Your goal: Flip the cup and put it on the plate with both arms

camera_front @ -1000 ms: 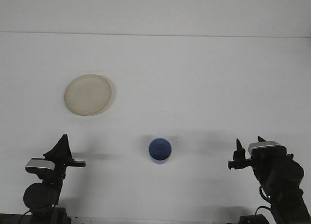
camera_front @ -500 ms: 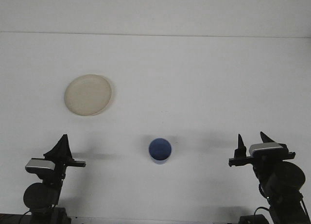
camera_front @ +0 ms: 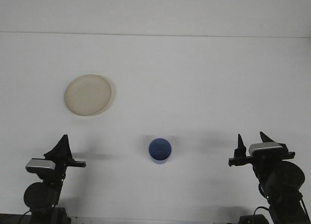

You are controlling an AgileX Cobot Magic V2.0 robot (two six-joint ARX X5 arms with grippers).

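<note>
The blue cup [camera_front: 160, 150] stands on the white table at lower centre, its mouth facing up so the blue inside shows. A cream plate [camera_front: 88, 94] lies flat at the upper left, far from the cup. My left gripper [camera_front: 63, 139] sits at the lower left, well to the left of the cup, its fingers drawn together into one point and holding nothing. At the lower right my right gripper [camera_front: 250, 136] is open, two dark fingertips apart with nothing between them, roughly level with the cup.
The white table [camera_front: 204, 88] runs back to a pale wall, the far edge showing as a thin line [camera_front: 155, 34]. Both arm bases sit at the bottom corners.
My right gripper has lifted and shifted slightly to the right since the earliest frame, then held still. The left arm, cup and plate have not moved.
</note>
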